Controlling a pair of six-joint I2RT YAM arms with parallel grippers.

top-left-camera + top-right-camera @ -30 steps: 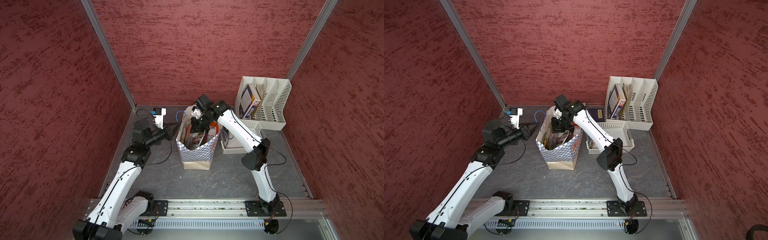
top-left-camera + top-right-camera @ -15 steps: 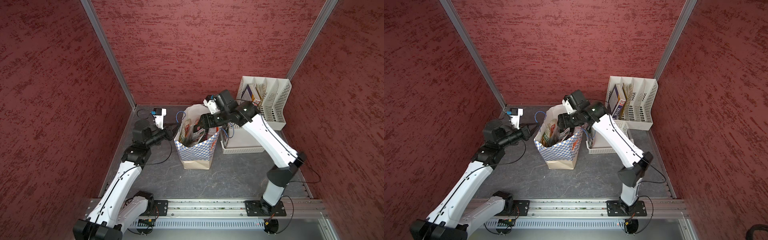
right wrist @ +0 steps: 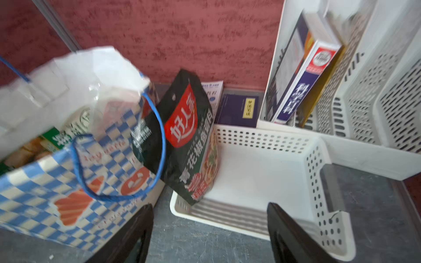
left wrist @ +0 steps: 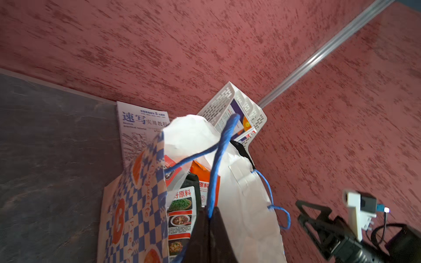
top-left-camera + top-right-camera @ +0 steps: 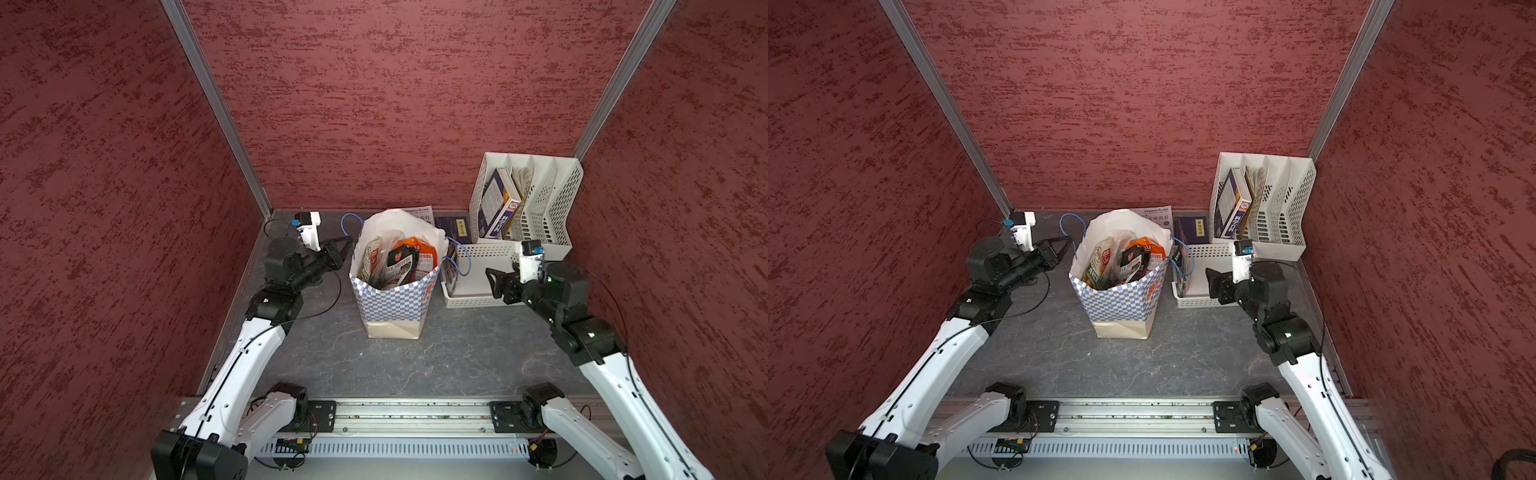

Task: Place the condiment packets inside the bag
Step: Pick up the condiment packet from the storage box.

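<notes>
The left claw (image 4: 209, 218) is clamped shut on the blue cord handle (image 4: 218, 159) of the bag (image 5: 395, 299), pulling that side of the mouth outward. The right claw (image 3: 209, 207) hangs wide and empty over the near rim of the white basket (image 3: 262, 139).

Most of the condiment packets (image 5: 401, 259) stand inside the bag. 1 dark packet (image 3: 193, 141) is not yet in: it stands on edge in the basket, at the end next to the bag, leaning toward the bag's side.

That packet looks like the next pick. It is probably best to take it by its top edge, which rises above the basket wall, pinching across the thin faces. The bag's other cord loop (image 3: 163, 141) hangs across the packet's face, so a low grip risks catching the cord and tugging the bag over.

The basket floor beside the packet is bare, giving room to descend from that side. The file rack (image 5: 552, 199) stands close behind the basket. The grey bench (image 5: 415, 365) in front is open for swinging over to the bag.
</notes>
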